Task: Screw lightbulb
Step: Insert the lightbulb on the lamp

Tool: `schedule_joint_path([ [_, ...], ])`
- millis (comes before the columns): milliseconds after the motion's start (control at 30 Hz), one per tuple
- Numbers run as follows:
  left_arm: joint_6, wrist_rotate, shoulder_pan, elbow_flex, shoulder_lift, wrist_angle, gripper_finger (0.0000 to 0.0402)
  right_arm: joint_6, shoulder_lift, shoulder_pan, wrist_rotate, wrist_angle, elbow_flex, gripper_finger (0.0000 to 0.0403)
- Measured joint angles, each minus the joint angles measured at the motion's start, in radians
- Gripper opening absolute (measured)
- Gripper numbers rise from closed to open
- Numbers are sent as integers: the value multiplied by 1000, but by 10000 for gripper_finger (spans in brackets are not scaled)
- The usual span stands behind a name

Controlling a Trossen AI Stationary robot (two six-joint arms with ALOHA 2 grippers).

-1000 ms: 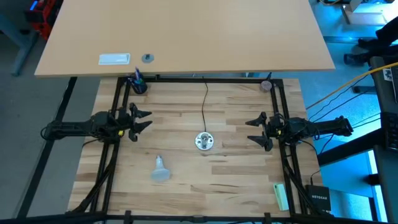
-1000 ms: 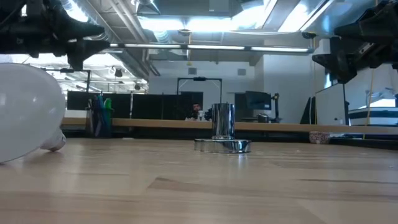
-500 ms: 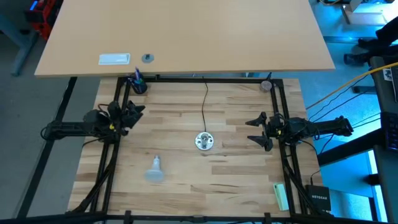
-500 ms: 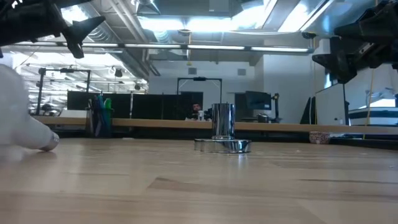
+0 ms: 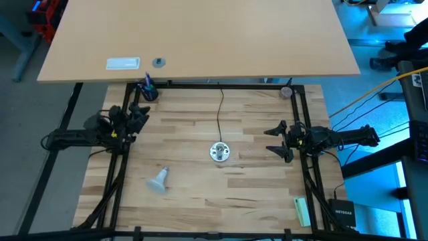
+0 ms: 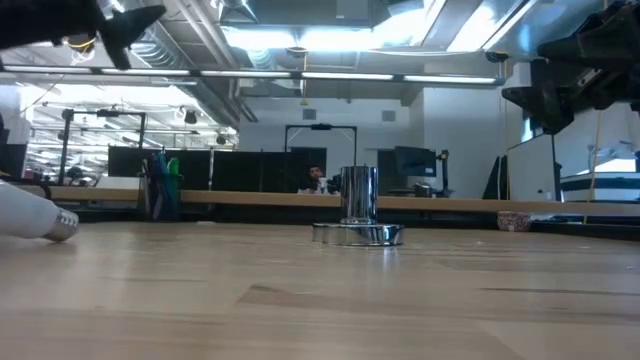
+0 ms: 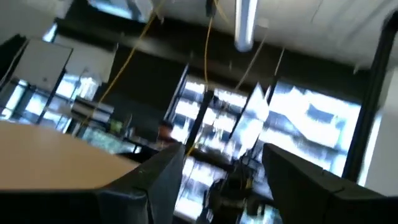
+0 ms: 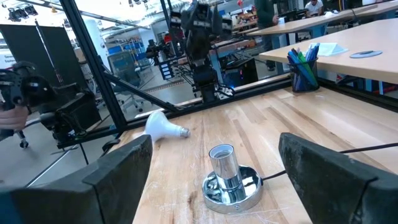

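The white lightbulb [image 5: 157,181] lies on its side on the wooden table near the near-left part, its grey screw base pointing toward the far right. It also shows in the right wrist view [image 8: 163,126] and at the low view's left edge [image 6: 30,220]. The silver socket [image 5: 219,152] stands upright at the table's middle, its black cord [image 5: 221,110] running to the far edge. My left gripper [image 5: 140,115] is open and empty at the left edge, tipped upward, well clear of the bulb. My right gripper [image 5: 269,140] is open and empty at the right, facing the socket [image 8: 230,177].
A cup of pens [image 5: 147,90] stands at the far left corner and a small bowl [image 5: 286,92] at the far right corner. A green block [image 5: 302,211] lies at the near right. A black frame [image 5: 221,84] borders the table.
My left gripper has drawn back toward the table's left and far edges and has tipped upward. The lightbulb has rolled toward the table's left edge and turned, its base now pointing far-right rather than straight to the far edge.
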Motion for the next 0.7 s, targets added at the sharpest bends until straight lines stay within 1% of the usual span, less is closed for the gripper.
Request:
schedule_joint_path([
  [100,-3,5,-29,135,144,-156,210,0,0,0,0,0,0,353],
  [267,-7,8,-69,453,456,-477,210,0,0,0,0,0,0,353],
  [333,-45,8,-74,585,569,-640,210,0,0,0,0,0,0,353],
  [467,-202,11,-79,802,759,-993,210,0,0,0,0,0,0,353],
  [533,-287,26,-83,883,835,-1151,210,0,0,0,0,0,0,353],
  [600,-349,58,-84,938,896,-1279,210,0,0,0,0,0,0,353],
  [700,-442,168,-84,969,969,-1386,210,0,0,0,0,0,0,353],
])
